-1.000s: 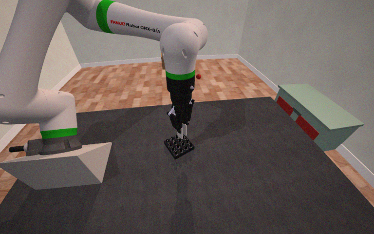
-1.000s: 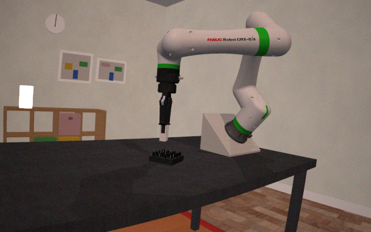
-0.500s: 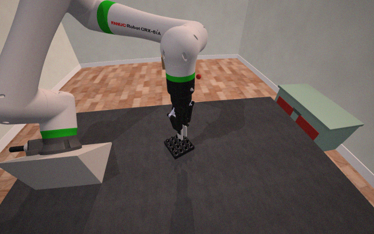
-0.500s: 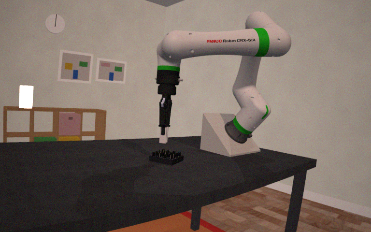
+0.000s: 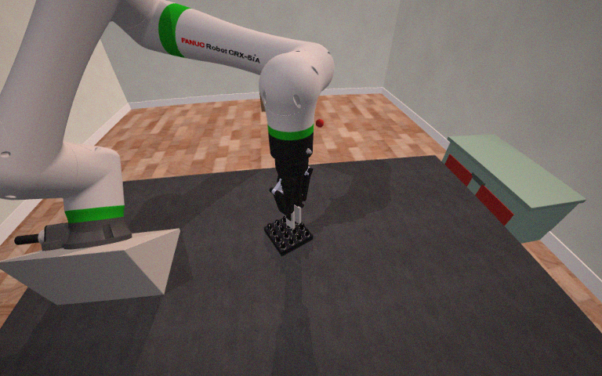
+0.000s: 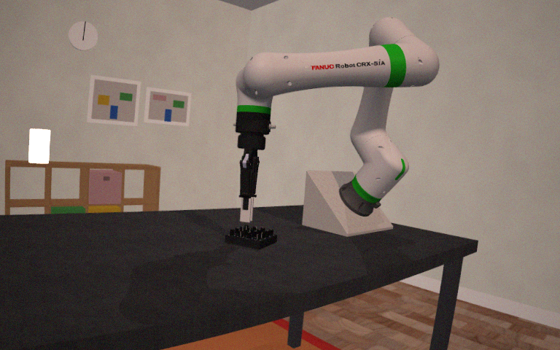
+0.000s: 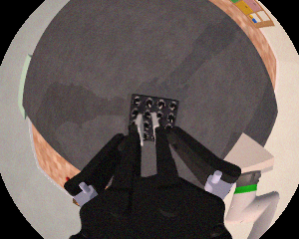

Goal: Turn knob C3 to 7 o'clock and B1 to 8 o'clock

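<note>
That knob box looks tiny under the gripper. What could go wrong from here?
1. The knobs stand crowded on the knob box, so the gripper, nearly shut just above them, might nudge a neighbouring knob.
2. The box simply stands on the table; an off-centre push might slide or tip it.

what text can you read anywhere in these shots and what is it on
"FANUC Robot CRX-5iA": on the arm's white upper link, also legible in the exterior view.
Knob box: printed knob names too small to read in any view.
Wall clock and posters: no readable words or numerals.
</note>
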`<move>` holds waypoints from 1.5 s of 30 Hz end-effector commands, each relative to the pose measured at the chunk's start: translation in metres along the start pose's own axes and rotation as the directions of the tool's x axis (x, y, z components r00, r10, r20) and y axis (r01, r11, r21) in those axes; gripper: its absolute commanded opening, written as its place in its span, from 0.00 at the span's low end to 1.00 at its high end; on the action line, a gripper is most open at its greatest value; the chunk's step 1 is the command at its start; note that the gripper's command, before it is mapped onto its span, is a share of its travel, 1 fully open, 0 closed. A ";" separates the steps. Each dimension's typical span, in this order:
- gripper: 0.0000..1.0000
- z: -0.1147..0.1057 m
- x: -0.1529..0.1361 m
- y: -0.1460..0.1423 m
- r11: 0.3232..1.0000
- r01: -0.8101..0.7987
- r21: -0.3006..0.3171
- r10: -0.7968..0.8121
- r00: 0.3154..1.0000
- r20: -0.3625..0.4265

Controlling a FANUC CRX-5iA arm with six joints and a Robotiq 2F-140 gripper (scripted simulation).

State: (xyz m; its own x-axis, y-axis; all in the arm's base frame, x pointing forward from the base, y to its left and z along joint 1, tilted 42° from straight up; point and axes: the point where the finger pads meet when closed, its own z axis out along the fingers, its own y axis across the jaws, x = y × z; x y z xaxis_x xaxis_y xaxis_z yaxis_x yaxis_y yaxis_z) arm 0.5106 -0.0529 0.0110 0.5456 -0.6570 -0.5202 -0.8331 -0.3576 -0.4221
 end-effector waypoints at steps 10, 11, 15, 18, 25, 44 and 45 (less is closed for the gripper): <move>0.12 0.014 0.000 0.000 1.000 0.000 0.000 0.000 1.000 0.000; 0.12 0.015 0.000 0.000 1.000 0.000 0.000 0.000 1.000 0.000; 0.12 0.016 0.000 0.000 1.000 0.000 0.000 0.000 1.000 0.000; 0.12 0.017 0.000 0.000 1.000 0.000 0.000 0.000 1.000 0.000; 0.12 0.019 0.000 0.000 1.000 0.000 0.000 0.000 1.000 0.000; 0.12 0.019 0.000 0.000 1.000 0.000 0.000 0.000 1.000 0.000; 0.12 0.019 0.000 0.000 1.000 0.000 0.000 0.000 1.000 0.000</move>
State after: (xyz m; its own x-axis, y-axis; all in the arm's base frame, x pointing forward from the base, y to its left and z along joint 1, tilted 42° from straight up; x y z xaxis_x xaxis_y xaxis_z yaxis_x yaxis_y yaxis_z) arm 0.5127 -0.0403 -0.0029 0.5456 -0.6571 -0.5202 -0.8330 -0.3575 -0.4221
